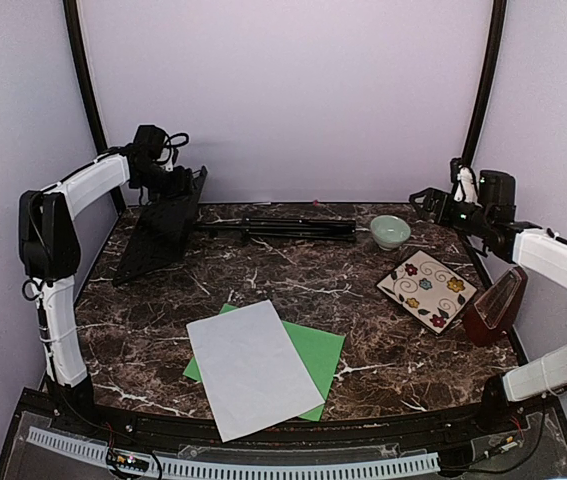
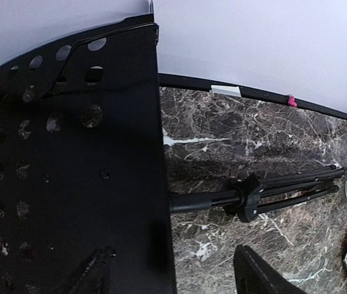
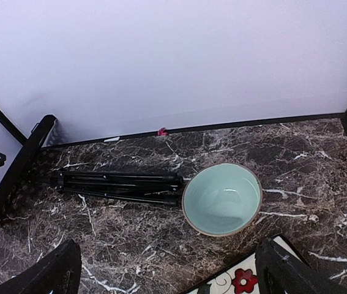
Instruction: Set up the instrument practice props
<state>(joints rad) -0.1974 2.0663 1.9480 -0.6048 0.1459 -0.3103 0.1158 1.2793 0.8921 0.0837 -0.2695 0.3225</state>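
Two worries, tbh. Got the left hand [image 2: 176, 278] spread astride the panel edge of the music stand [image 1: 163, 230], lying on its side along the back of the worktop [image 1: 293, 280], folded legs just beside the bowl [image 1: 390, 231]. Full spread, empty, for the right hand [image 3: 173, 275]. Might slip off that thin edge, or swing legs into the bowl.

White arm links [image 1: 88, 185], black joints [image 1: 48, 235], cables [image 1: 175, 140]; black right gripper [image 3: 170, 272].
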